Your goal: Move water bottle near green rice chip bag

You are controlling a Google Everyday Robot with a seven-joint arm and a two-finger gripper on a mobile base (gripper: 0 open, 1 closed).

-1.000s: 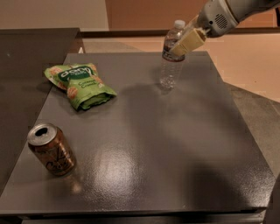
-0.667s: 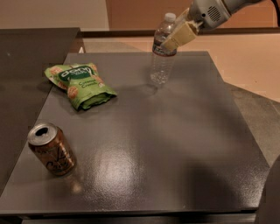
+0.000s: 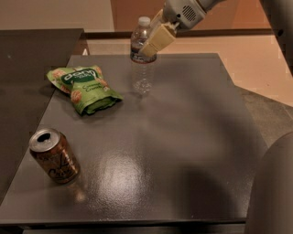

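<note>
While the tool [image 3: 151, 45], top centre of the frame, is clamped on the water bottle [image 3: 142, 73] at its label band, that bottle hangs upright just right of the green rice chip bag [image 3: 84, 89], upper left: transfer apparently near-complete, with setting down on the desk [image 3: 183, 137] and release outstanding.

A dark grey table [image 3: 192, 137] with a soft sheen of light stood on a pale beige floor [image 3: 256, 59], with a darker surface [image 3: 27, 59] just beside it on the left. A cream wall [image 3: 55, 13] rose behind. The gripper [image 3: 149, 45] hung over the table's far edge.
</note>
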